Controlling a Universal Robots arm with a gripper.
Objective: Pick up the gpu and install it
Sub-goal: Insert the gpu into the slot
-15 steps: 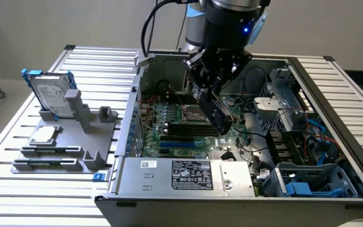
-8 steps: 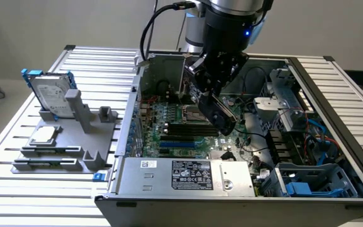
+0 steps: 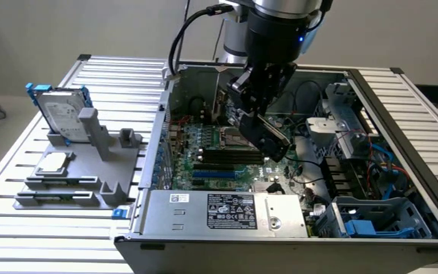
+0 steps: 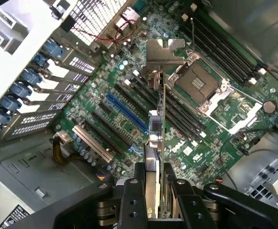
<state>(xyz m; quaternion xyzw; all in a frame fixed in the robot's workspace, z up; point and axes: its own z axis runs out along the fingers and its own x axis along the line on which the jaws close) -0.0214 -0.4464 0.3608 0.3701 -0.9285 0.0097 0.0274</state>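
- Slatted tabletop [image 3: 112, 74]; open case [image 3: 280, 251] lying on it, board [image 4: 129, 129] exposed.
- Gripper [image 4: 157, 183]: clamped on the gpu [image 4: 155, 133], which is held over the slots [image 4: 124, 112] and appears unseated.
- Hazard: the card hangs tilted. If you lower it off-line, its edge would likely scrape the board or jam the slot.
- Hazard: the bracket [image 4: 163, 55] sits near the socket [image 4: 198, 83] and may snag.
- Hazard: the grip is narrow, so the card could slip under insertion force.

Exterior view overlooks from above, wrist view close; both share motherboard [image 3: 203, 140] [image 4: 129, 125].
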